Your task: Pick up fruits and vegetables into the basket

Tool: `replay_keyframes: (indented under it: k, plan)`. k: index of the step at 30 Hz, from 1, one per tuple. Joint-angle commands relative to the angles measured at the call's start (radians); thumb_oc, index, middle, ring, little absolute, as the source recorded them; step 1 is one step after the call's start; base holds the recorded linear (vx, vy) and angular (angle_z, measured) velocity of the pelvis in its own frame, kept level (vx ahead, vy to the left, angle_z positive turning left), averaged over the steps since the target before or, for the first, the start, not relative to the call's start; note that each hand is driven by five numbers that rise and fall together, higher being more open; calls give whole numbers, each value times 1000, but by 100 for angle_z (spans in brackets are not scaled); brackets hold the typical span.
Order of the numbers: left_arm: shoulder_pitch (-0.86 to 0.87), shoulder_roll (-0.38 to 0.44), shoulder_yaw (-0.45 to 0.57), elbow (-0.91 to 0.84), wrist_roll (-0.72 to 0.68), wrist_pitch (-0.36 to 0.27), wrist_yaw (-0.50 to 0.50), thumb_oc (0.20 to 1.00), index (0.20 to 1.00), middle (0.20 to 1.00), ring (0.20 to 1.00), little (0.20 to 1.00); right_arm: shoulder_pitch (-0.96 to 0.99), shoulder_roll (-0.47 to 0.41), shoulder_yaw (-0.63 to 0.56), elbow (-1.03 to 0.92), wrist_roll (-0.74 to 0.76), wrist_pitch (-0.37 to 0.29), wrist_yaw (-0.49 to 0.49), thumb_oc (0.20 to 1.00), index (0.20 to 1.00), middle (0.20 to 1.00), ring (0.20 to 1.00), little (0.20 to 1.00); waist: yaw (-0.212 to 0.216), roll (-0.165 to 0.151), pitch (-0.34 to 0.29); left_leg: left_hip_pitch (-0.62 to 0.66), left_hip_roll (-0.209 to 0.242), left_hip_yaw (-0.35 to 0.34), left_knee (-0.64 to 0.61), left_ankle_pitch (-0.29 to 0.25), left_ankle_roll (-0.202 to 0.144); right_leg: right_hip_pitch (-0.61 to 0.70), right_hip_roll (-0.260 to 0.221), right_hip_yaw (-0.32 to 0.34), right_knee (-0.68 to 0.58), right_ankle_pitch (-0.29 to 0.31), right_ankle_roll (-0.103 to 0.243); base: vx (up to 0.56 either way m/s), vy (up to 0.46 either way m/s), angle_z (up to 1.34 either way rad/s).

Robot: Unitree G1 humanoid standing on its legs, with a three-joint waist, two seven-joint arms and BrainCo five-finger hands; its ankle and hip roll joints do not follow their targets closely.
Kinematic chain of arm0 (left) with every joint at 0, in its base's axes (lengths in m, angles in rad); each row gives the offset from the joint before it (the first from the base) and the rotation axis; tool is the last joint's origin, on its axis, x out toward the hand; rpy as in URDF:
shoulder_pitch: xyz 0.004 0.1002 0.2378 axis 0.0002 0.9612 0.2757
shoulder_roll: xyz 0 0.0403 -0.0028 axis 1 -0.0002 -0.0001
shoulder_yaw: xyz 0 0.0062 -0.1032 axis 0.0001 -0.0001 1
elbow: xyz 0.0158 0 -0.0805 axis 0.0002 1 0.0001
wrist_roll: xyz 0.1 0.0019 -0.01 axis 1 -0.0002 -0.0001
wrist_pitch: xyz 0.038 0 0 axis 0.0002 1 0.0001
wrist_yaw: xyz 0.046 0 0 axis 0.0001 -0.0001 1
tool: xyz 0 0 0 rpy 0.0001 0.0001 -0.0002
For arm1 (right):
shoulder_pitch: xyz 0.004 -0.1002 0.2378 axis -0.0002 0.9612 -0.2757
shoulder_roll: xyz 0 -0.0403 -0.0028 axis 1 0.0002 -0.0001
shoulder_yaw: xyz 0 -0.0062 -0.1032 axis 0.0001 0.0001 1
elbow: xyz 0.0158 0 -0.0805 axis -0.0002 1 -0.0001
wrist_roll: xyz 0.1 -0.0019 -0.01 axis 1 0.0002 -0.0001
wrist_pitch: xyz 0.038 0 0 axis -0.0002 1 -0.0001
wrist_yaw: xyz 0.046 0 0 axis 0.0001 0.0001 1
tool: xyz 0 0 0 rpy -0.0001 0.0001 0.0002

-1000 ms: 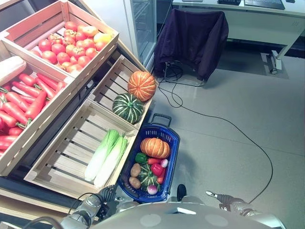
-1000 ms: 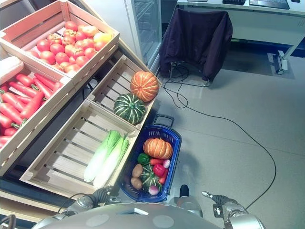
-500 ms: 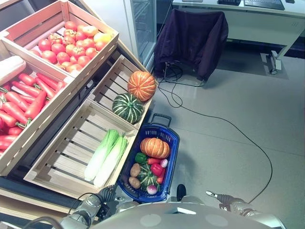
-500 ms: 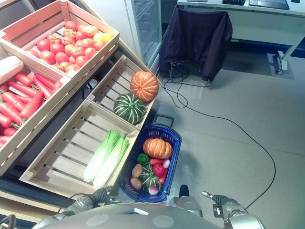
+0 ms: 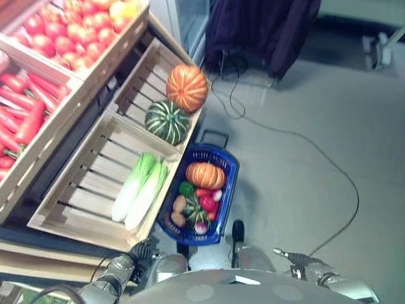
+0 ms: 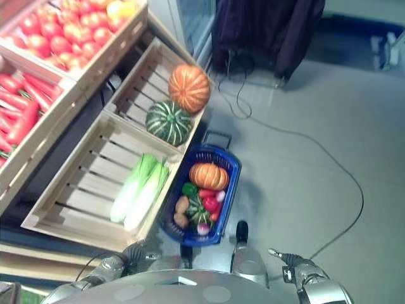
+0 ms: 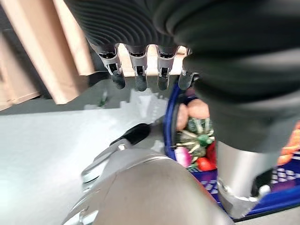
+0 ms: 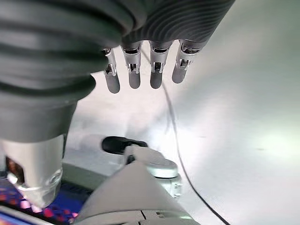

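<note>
Basket (image 5: 201,193) stands loaded on the floor, ahead of both hanging, empty, relaxed-fingered robot hands, left robot hand (image 7: 140,75) and right robot hand (image 8: 145,70). Left should reach forward for the nearby cabbage (image 5: 139,193), grasping mid-length.

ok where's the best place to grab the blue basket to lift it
Probably by the black handle at the far end of the blue basket. It arches clear of the rim, so fingers could curl under it from above. The basket's walls are wide and it is full of produce.
</note>
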Motion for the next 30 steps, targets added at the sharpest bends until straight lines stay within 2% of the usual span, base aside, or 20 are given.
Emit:
replay_keyframes:
  k: [1,7,11,16,17,20,22,24,30]
  plan:
    - [-92,15,13,12,-88,-76,9,1000,1000,1000,1000,1000,-111,-12,65,3,64,0,-32,1000,1000,1000,1000,1000,-17,6,106,-138,-33,-68,2,-19,17,0,-8,30,10,-101,67,-257,-6,4]
    - [-149,27,2,-27,-173,-125,7,1000,1000,1000,1000,1000,-162,-33,80,-25,95,5,-33,1000,1000,1000,1000,1000,-20,12,176,-208,-41,-85,2,9,18,-60,8,28,33,-103,48,-107,-10,6]
    - [-196,42,-11,-69,-233,-182,11,1000,1000,1000,1000,1000,-191,-56,90,-40,122,2,-29,1000,1000,1000,1000,1000,-11,21,218,-240,-46,-97,2,27,19,-117,14,25,107,-128,35,-83,6,10]
    - [-261,72,-4,-172,-344,-247,40,1000,1000,1000,1000,1000,-230,-84,90,-49,162,-8,-40,1000,1000,1000,1000,1000,-4,19,280,-338,-68,-98,137,4,21,-197,10,29,194,-141,22,-99,-3,12]
    - [-281,92,1,-217,-370,-278,61,1000,1000,1000,1000,1000,-241,-87,90,-56,176,-11,-47,1000,1000,1000,1000,1000,-4,17,296,-367,-73,-94,174,-8,25,-223,10,33,217,-144,22,-92,-11,11]
    - [-326,123,15,-278,-398,-307,121,1000,1000,1000,1000,1000,-262,-92,94,-61,186,-7,-50,1000,1000,1000,1000,1000,-3,14,306,-420,-78,-91,220,-14,28,-275,12,38,260,-147,23,-73,-10,1]
    - [-358,139,24,-319,-378,-342,210,1000,1000,1000,1000,1000,-269,-97,94,-60,194,-10,-51,1000,1000,1000,1000,1000,-4,11,306,-465,-81,-89,260,-20,32,-321,13,42,300,-153,23,-18,-1,-1]
    - [-374,150,30,-342,-369,-350,256,1000,1000,1000,1000,1000,-273,-99,93,-60,191,-7,-51,1000,1000,1000,1000,1000,-5,10,306,-484,-84,-87,277,-24,34,-345,14,46,320,-156,24,0,0,0]
    - [-436,193,76,-402,-272,-377,477,1000,1000,1000,1000,1000,-270,-95,97,-66,206,-16,-58,1000,1000,1000,1000,1000,-7,2,306,-561,-92,-91,354,-40,38,-421,25,57,392,-176,15,0,0,0]
